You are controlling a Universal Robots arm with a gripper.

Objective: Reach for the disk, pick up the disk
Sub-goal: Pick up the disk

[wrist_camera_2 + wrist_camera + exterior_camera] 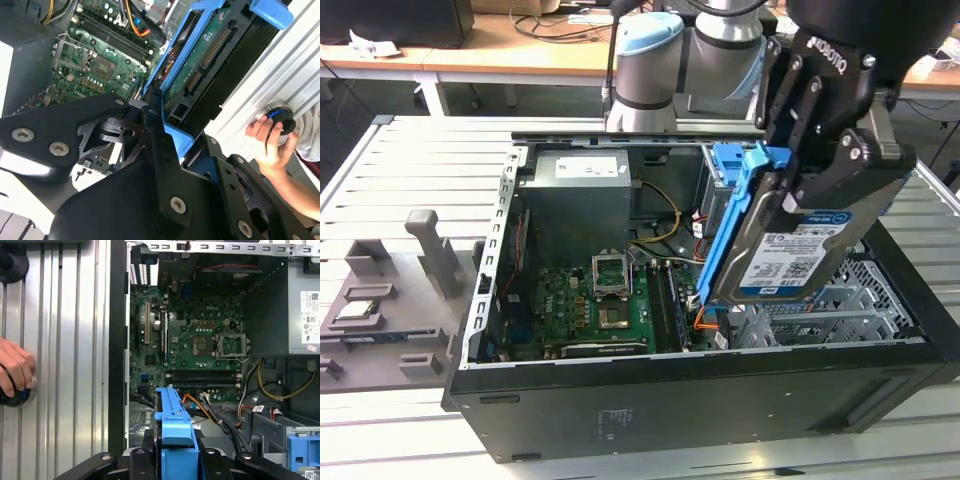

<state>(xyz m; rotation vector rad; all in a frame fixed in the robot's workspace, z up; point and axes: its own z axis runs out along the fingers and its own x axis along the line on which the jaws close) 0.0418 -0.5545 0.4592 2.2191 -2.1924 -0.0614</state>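
Your gripper (810, 190) is clamped on the disk (795, 255), which hangs tilted on edge above the open computer case (720, 390), over the grey drive cage (840, 305) at the exterior view's right. The disk is a flat silver-grey metal slab with a white-and-blue label and bright blue plastic rails (730, 225) along its edges; in the second wrist view its green circuit board (200, 65) faces the camera inside the blue frame.

Below it you have the green motherboard (595, 310) with its square processor socket (616, 275), bundled orange and yellow cables (210, 407), and the boxy grey power supply (582, 195). The case sits on a ribbed metal table (410, 170). Beside the case, a person's hand (15, 370) rests on 1 round black-and-blue knob (280, 119).
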